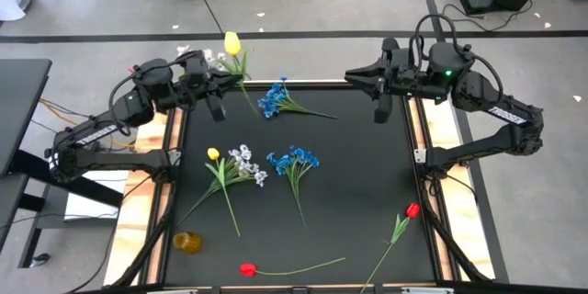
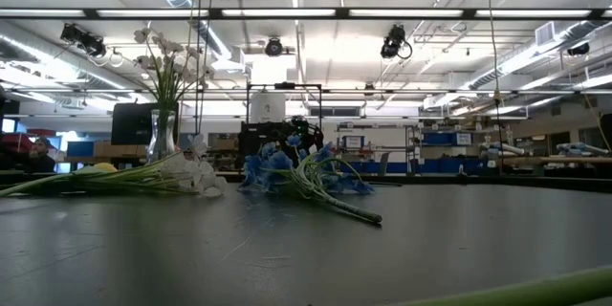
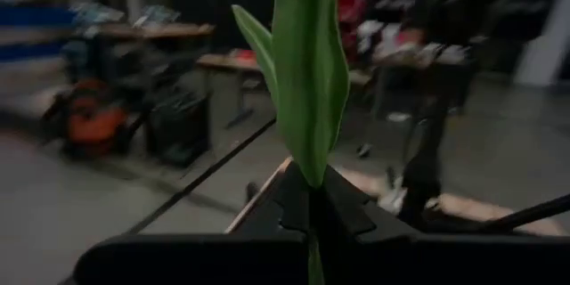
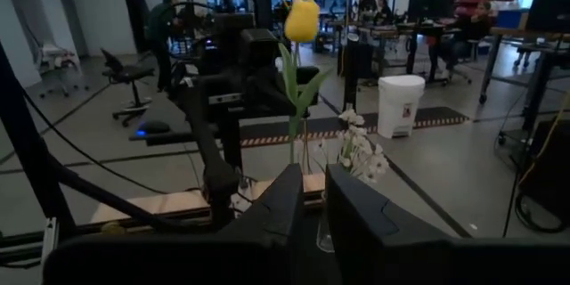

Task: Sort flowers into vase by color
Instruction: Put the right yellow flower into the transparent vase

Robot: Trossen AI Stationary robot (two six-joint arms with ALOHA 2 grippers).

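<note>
My left gripper (image 1: 230, 77) is at the table's far left corner, shut on a yellow tulip (image 1: 231, 43) that also shows in the right wrist view (image 4: 302, 20). Beside it stands a clear vase (image 2: 162, 136) holding white blossoms (image 4: 358, 150). My right gripper (image 1: 351, 76) hovers open at the far right, touching nothing. On the black mat lie two blue clusters (image 1: 274, 99) (image 1: 294, 160), a white cluster (image 1: 244, 160) with another yellow tulip (image 1: 213, 153), and two red tulips (image 1: 412, 209) (image 1: 246, 269). My left gripper pinches the yellow tulip's green stalk at the base of its leaf (image 3: 311, 174) between the two fingers (image 3: 349, 209). The fingers come in level, lying across the stalk. The tulip stands upright, blossom on top, lifted clear of the table.
A small amber jar (image 1: 186, 242) sits at the mat's near left. Wooden rails (image 1: 439, 129) and the arms' bases flank the mat on both sides. The middle and right part of the mat (image 1: 367, 175) has free room. People and desks show far off in the room.
</note>
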